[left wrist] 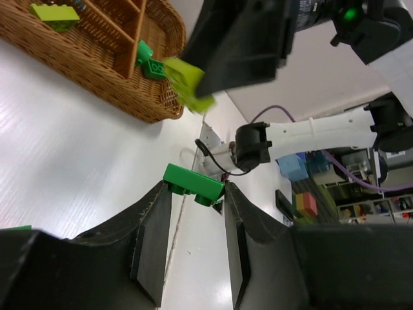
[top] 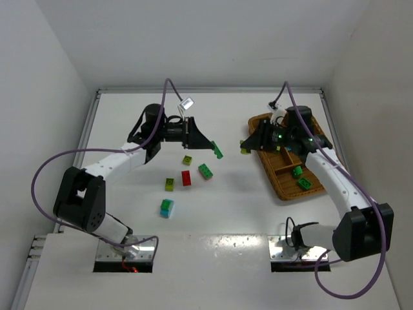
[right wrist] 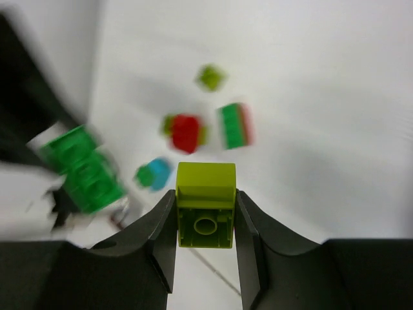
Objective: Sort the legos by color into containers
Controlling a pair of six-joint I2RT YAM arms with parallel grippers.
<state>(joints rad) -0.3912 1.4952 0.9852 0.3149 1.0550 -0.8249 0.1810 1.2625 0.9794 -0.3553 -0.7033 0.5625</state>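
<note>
Right hand (right wrist: 205, 195) grips yellow-green brick (right wrist: 206, 186); loose bricks (right wrist: 186, 132) blurred.

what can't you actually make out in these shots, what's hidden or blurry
Top view: far compartments of the wicker tray, hidden under the right arm.
Right wrist view: the red brick and its neighbours, motion-blurred; stud counts unreadable.
Left wrist view: most of the tray, cut off by the top and left edges.

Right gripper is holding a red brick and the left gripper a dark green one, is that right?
Not quite: the right gripper holds a yellow-green brick, as the right wrist view shows. The left gripper does hold a dark green brick.
</note>
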